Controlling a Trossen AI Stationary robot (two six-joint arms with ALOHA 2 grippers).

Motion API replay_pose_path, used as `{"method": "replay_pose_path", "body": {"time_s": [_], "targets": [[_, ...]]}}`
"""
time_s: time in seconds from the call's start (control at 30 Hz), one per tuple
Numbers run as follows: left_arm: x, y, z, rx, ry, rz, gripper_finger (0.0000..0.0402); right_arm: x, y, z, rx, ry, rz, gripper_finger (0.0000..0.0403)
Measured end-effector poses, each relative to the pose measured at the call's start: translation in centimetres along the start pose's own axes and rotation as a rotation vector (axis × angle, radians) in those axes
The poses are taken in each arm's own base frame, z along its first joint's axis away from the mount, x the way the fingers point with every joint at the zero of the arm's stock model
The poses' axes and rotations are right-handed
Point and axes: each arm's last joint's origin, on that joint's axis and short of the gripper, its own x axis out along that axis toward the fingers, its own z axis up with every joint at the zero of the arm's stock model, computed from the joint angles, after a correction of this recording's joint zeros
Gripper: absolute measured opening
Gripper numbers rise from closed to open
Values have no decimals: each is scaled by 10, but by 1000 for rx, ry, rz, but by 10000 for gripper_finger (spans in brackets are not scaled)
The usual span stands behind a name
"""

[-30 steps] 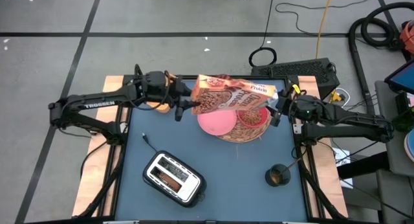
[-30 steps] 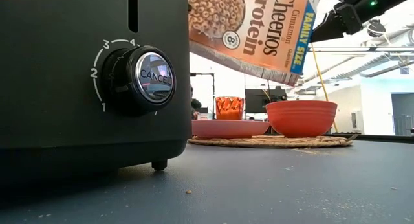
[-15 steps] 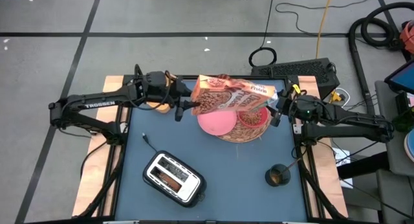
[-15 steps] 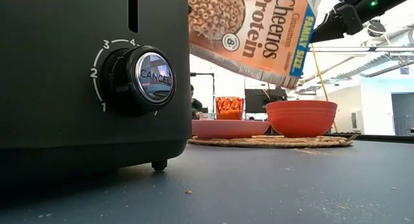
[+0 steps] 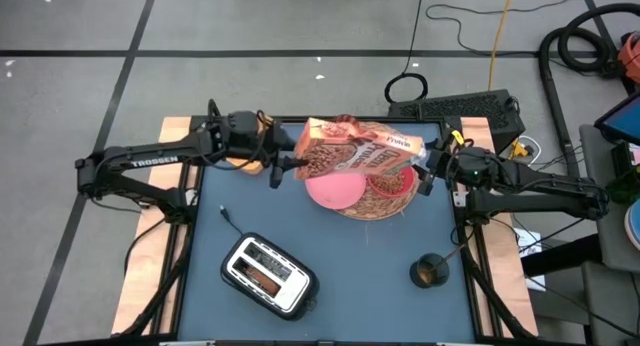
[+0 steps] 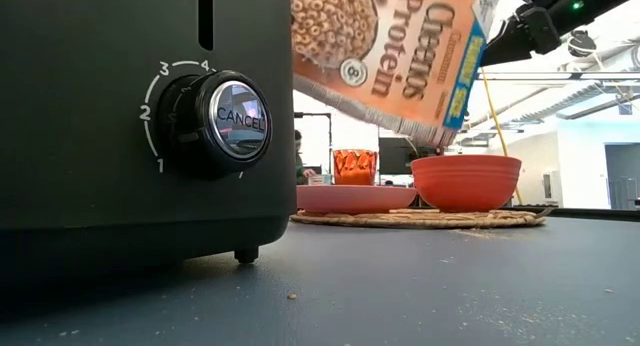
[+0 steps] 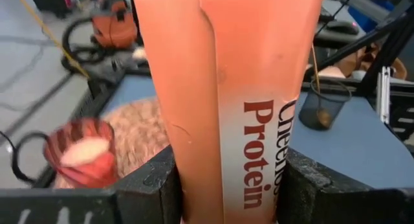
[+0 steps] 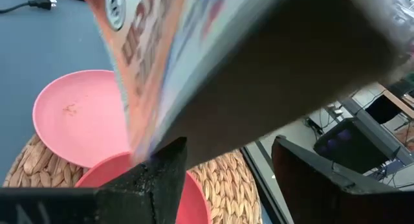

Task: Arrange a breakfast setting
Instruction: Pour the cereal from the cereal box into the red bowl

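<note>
Cereal box (image 5: 360,151): held in the air, tilted, above the mat (image 5: 395,201) at the table's far side; left gripper (image 7: 226,185) clenched on one end. Right gripper (image 5: 425,176): fingers spread at the box's other end; grasp cannot be told. Mat: carries pink plate (image 5: 335,189) and red bowl (image 6: 466,182) to its right. Glass (image 6: 354,167): behind plate. Toaster (image 5: 268,274): near side. Dark cup (image 5: 430,271): near right.

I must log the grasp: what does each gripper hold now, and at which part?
The left gripper clamps one end of the cereal box. The right gripper is at the opposite end; contact cannot be told.
</note>
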Motion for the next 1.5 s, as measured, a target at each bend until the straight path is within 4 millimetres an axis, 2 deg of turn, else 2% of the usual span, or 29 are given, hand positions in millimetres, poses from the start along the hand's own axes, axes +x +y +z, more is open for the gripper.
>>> {"method": "replay_pose_path", "body": {"time_s": [0.27, 0.5, 0.7, 0.9, 1.1, 1.3, 1.4, 1.5], "targets": [[-2, 0, 4, 19, -35, 0, 177, 0, 0, 0, -9, 1, 1, 215], [1, 0, -5, -17, 47, -2, 177, 0, 0, 0, -9, 1, 0, 215], [-5, -1, 6, 6, -37, 2, 177, 0, 0, 0, -9, 0, 0, 215], [1, 0, -4, -20, 39, -2, 177, 0, 0, 0, -10, 2, 1, 215], [-6, -1, 5, 12, -27, 1, 177, 0, 0, 0, -9, 0, 0, 215], [0, 0, -4, -19, 42, -2, 177, 0, 0, 0, -9, 1, 1, 215], [-4, -1, 4, 3, -25, 1, 177, 0, 0, 0, -9, 0, 0, 215], [-5, -1, 4, 3, -19, 0, 177, 0, 0, 0, -9, 0, 1, 215]]}}
